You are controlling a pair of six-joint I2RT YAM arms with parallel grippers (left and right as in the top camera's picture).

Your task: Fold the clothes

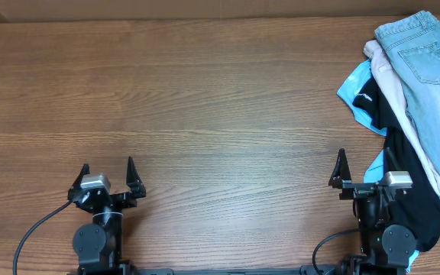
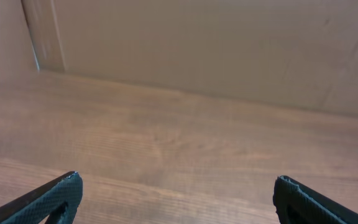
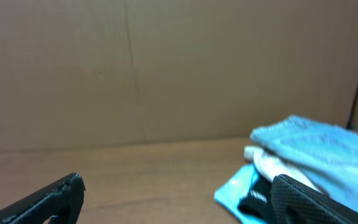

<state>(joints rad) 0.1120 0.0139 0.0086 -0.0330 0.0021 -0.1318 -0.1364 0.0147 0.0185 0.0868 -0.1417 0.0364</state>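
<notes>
Shorts (image 1: 432,80) lie well beyond the right gripper (image 1: 364,157), untouched.

Along the bench's (image 1: 205,99) right edge, the shorts (image 1: 432,76) are showing faded light-blue denim, the trousers (image 1: 389,78) pale beige, beside a sky-blue shirt (image 1: 354,92) and black shirt (image 1: 418,200), possibly white-lettered; the bench is showing brown wood grain.

Lower left of the overhead frame, the left gripper (image 1: 108,165) has pointed black fingers (image 1: 132,169), a silver-grey block (image 1: 95,182) and a round black base (image 1: 95,241) trailing a black cable (image 1: 37,225). The right gripper (image 1: 364,162), lower right, matches.
</notes>
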